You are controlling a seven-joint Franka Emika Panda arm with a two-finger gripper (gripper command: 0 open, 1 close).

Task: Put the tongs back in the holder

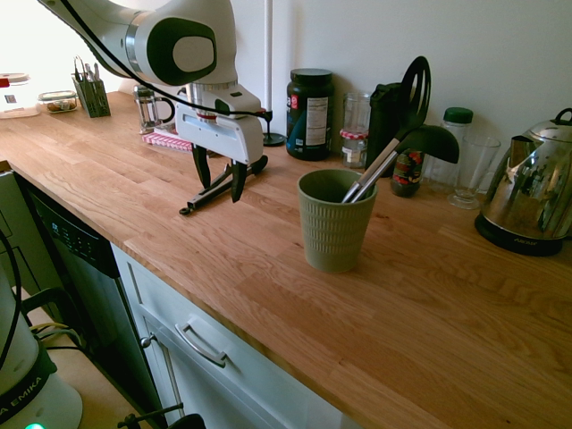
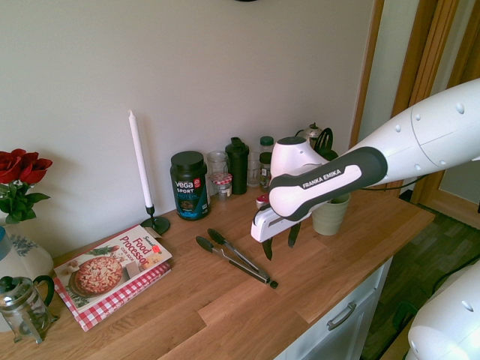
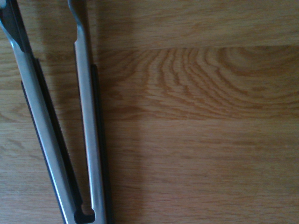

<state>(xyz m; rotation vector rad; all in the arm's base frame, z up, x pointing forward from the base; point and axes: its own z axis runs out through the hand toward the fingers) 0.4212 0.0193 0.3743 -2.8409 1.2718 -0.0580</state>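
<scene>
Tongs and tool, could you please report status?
Tool open, empty, above counter. Tongs flat on counter, arms spread. Holder upright, ladle and slotted spatula inside.

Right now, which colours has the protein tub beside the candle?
Black lid and mostly black tub, with blue on its label; second exterior view.

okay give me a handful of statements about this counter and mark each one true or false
1. The tongs lie on the wooden counter. True.
2. The gripper is shut on the tongs. False: its fingers stand apart, holding nothing.
3. The green holder stands upright. True.
4. The holder contains no utensils. False: a black ladle and a black slotted spatula stand in it.
5. The white candle is lying flat on the cookbook. False: it stands upright in a dark candle holder beside the book.
</scene>
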